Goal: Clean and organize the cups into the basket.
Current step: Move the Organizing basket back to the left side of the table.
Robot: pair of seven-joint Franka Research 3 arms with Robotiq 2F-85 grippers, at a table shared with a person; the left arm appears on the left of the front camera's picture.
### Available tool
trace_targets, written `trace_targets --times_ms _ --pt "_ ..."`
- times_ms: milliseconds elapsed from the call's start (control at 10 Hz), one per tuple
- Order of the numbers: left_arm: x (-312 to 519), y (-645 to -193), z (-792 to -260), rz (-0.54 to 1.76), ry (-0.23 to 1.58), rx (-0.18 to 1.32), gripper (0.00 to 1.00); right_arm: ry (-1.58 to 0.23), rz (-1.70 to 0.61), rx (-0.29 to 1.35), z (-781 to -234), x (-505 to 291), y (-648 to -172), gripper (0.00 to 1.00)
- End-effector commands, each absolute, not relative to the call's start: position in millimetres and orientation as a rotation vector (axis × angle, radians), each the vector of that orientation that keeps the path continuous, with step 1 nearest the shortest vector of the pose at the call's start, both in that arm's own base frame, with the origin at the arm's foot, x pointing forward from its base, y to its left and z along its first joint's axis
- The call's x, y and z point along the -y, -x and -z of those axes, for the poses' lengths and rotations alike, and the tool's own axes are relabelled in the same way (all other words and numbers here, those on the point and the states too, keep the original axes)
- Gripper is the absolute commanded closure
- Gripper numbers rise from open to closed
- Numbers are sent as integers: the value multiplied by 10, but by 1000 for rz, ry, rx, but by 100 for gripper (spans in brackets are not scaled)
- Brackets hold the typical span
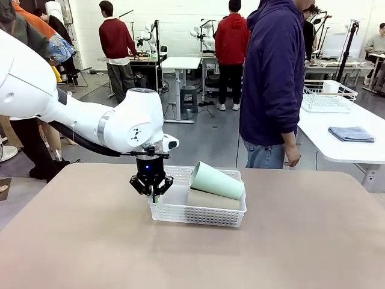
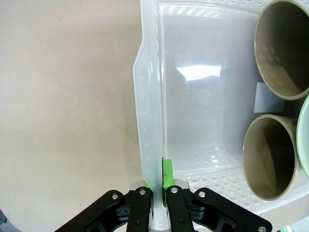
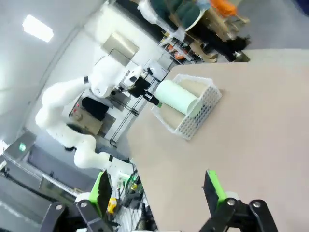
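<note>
A: Starting nearest the robot's side of the tabletop, what is there?

B: Bare tan tabletop (image 1: 90, 241). The white lattice basket (image 1: 198, 215) sits a little past the middle, closer to the far edge than the near one.

A: And the left gripper (image 1: 153, 194)?

B: It hangs at the basket's left end wall. In the left wrist view its fingers (image 2: 167, 175) are pressed together with the thin white wall of the basket (image 2: 149, 121) pinched between them, one finger outside, the green-padded one inside.

A: Where are the cups?

B: All in the basket, lying on their sides toward its right half. The front view shows the mint green cup (image 1: 216, 180) lying on top, mouth pointing left and tilted up, with a tan-brown cup (image 1: 212, 200) under it. From the left wrist camera, two tan-brown cups (image 2: 270, 157) show their open mouths side by side, the second one (image 2: 284, 48) next to it, and a sliver of the green rim (image 2: 304, 135) at the picture's edge. The part of the basket floor by the gripper is bare.

A: The right gripper (image 3: 157, 191)?

B: Its fingers are spread wide, holding nothing, over the tabletop well apart from the basket (image 3: 193, 118).

A: Beyond the table?

B: A person in a dark purple hoodie (image 1: 274, 78) stands at the far edge, an arm hanging down.
</note>
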State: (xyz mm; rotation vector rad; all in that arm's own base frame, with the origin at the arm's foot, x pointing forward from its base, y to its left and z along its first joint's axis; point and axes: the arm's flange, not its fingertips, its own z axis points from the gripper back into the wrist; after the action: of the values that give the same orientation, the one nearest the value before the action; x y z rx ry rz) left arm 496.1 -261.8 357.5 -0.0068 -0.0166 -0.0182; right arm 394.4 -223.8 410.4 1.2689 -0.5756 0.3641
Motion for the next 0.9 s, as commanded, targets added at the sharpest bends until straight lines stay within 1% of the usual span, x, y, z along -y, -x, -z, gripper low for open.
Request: trace_targets --times_ms 0,100,300,400,500,700,800 --pt "2615 -4967 -3598 19 9 22 100 -1263 -284 458 -4101 2472 -3761 0" --pt "2615 -4967 -3598 19 9 22 100 -1271 -247 420 -4088 2574 -3634 0" --pt "2615 -4967 -3598 19 9 22 100 -1318 -265 402 -4202 2626 -3197 0" --pt "2615 -4967 -3598 19 9 22 100 -1342 -316 394 -4198 2686 -3008 0" --pt "2615 -4967 -3598 19 9 22 100 -1334 -312 421 -4204 2725 -2864 0" --pt "2615 -4967 -3598 19 9 22 100 -1309 -242 462 -4182 2811 -2666 0" --pt "2615 -4967 -3598 19 9 22 100 -1314 -218 423 -4168 2825 -2612 0"
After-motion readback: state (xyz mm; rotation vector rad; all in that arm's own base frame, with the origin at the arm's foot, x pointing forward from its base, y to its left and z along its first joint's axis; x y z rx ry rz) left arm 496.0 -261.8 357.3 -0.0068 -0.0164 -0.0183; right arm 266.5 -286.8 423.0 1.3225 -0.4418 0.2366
